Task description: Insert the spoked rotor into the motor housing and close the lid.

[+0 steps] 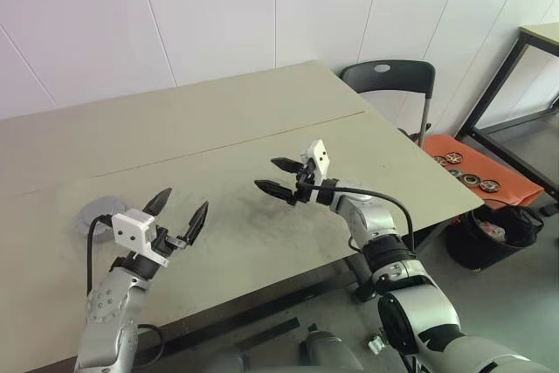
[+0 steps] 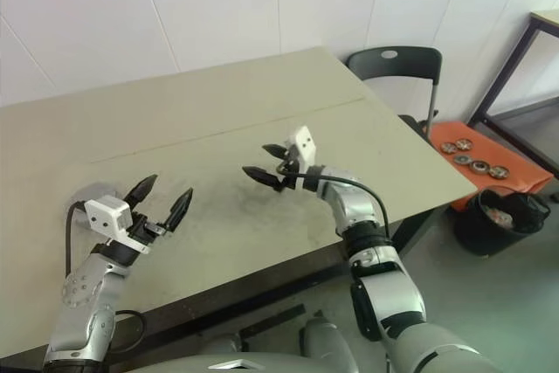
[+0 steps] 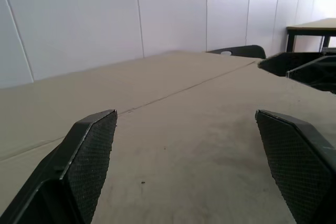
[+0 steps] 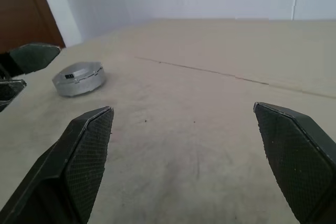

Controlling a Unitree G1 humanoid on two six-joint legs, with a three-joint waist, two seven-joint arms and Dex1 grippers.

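While both grippers hover empty, the closed motor housing (image 4: 79, 78) rests on the desk (image 1: 218, 128).
Left gripper (image 1: 179, 213) and right gripper (image 1: 278, 177) jaws spread wide — the right wrist view shows the housing's silver lid (image 4: 81, 71) clearly; the head views half hide it.

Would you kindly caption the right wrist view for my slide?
Open right hand above the beige table, facing a closed silvery round motor unit.

Two arms are shown in silver-grey metal with black joint rings. Each wrist is fitted with a white box-shaped camera housing and a looping black cable. The left end effector (image 1: 179, 214), lower left, and the right end effector (image 1: 279, 176), centre, bear tapered black fingers (image 3: 89, 169) with cross-hatched pads.
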